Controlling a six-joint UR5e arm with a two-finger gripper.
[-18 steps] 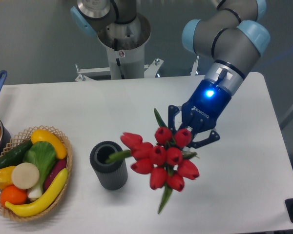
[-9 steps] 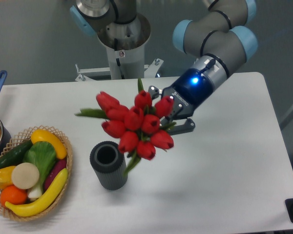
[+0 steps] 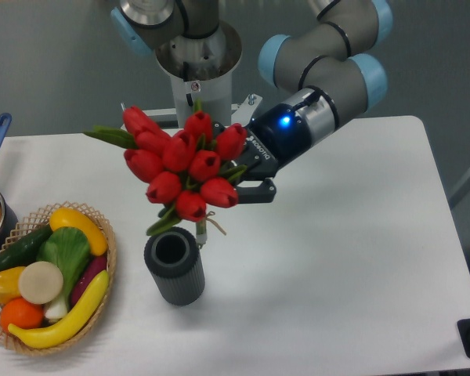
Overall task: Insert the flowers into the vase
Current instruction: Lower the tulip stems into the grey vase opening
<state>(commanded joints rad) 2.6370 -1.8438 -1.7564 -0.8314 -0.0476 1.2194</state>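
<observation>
Lining up the flowers (image 3: 184, 168) over the vase (image 3: 174, 265), not in yet.

Pincer (image 3: 247, 176) is clenched on the bunch, holding it in the air above and a bit right of the vase mouth, tilted w/ blooms pointing up-left and the stem ends hanging just over the rim. Vase stands upright on the bench (image 3: 360, 258), mouth open, basket (image 3: 108, 258) of fruit & veg just to its left. Imo the trick is to swing the bunch closer to vertical first, get the stem tips centred over the opening, then go down slow, bc the bunch is wider than the vase and a stray leaf could catch the rim or tip the thing over. Only let go once the stems are properly inside.
</observation>
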